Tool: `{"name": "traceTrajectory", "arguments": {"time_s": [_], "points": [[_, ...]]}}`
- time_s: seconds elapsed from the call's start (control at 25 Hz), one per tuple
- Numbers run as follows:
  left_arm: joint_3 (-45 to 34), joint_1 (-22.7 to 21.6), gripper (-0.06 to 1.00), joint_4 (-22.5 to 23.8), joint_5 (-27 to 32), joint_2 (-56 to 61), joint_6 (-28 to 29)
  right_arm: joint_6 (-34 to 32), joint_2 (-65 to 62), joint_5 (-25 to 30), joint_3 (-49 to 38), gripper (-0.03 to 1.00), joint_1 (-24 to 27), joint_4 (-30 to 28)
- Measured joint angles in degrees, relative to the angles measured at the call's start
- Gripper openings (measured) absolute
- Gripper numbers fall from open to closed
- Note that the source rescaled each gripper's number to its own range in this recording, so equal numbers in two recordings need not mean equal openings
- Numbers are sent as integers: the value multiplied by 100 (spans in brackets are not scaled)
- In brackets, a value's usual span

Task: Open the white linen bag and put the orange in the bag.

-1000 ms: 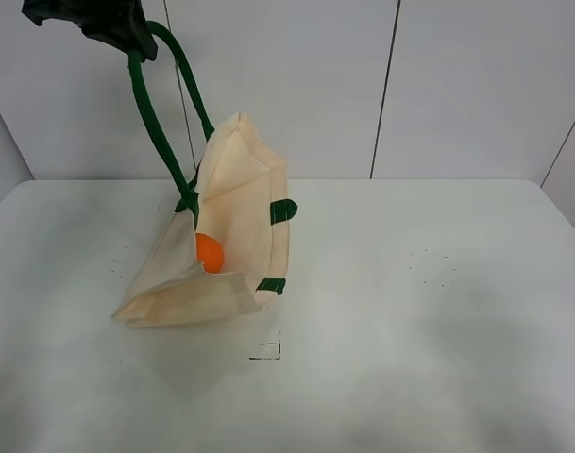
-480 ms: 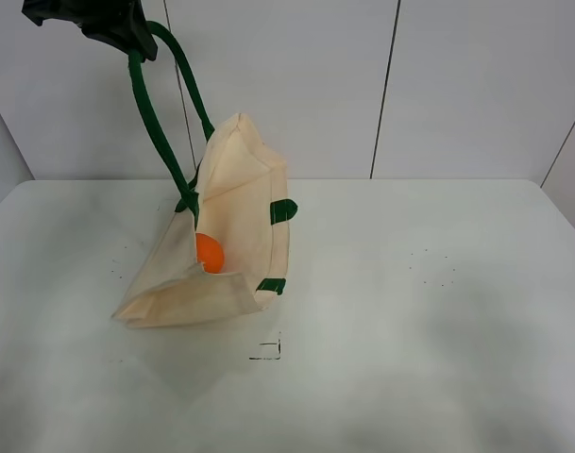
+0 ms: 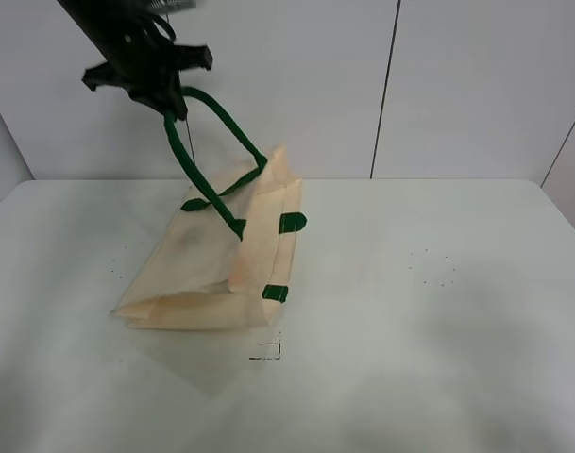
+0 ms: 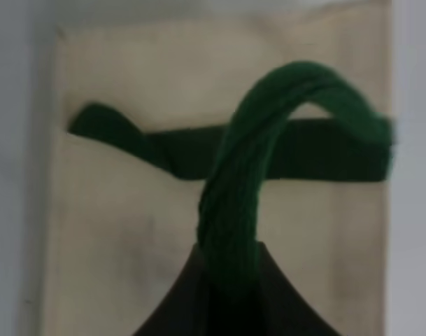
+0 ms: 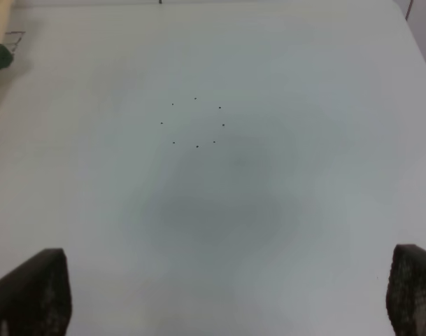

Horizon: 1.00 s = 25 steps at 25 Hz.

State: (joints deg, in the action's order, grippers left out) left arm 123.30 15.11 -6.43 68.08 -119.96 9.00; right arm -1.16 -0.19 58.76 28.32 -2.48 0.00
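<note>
Right tool (image 5: 226,294): two dark fingertips were seen spread wide apart at the near edge of the wrist view, nothing between them, held above bare bench (image 5: 219,182) on the right side. It was not seen in the high view.

Bench, near part: a small dark mark (image 3: 266,351) was noted just near of the bag.

White linen bag (image 3: 207,274): placed left of centre, its base resting on the bench, its cream cloth slumped and folded over toward the right, two green tabs (image 3: 292,223) showing on the right edge. The mouth was judged no longer held wide.

Orange: not visible in any view; it was judged to lie inside the bag, hidden by the cloth, though this could not be confirmed.

Green strap handle (image 3: 214,132): drawn up and to the far left, slack rather than taut.

Left tool (image 3: 160,80): clamped on the top of that handle, high above the far-left bench; the strap (image 4: 233,210) was seen pinched between its dark fingers in the wrist view.

Step in hand: judged the closing stage, the bag being set down. Next move called for: the handle to be released once the bag sits steady, without tipping the contents out.
</note>
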Motion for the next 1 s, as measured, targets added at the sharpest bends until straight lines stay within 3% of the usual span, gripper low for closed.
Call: {"name": "traceTrajectory", "arguments": {"time_s": [0.16,0.24,0.32,0.48,0.56,0.8,1.0], "points": [[0,0,1,-251,-8,-627,-219,0,0,0,0,100,0,0],[0,0,7,-272,-12,-792,-268,0,0,0,0,100,0,0],[-15,0,21,-291,-83,-862,-280,0,0,0,0,100,0,0],[-183,0,64,-309,-237,-862,-282,0,0,0,0,100,0,0],[-307,0,75,-150,-273,-862,-294,0,0,0,0,100,0,0],[-371,-8,81,882,-149,-862,-121,0,0,0,0,100,0,0],[-371,-51,82,901,-123,-862,-63,0,0,0,0,100,0,0]]}}
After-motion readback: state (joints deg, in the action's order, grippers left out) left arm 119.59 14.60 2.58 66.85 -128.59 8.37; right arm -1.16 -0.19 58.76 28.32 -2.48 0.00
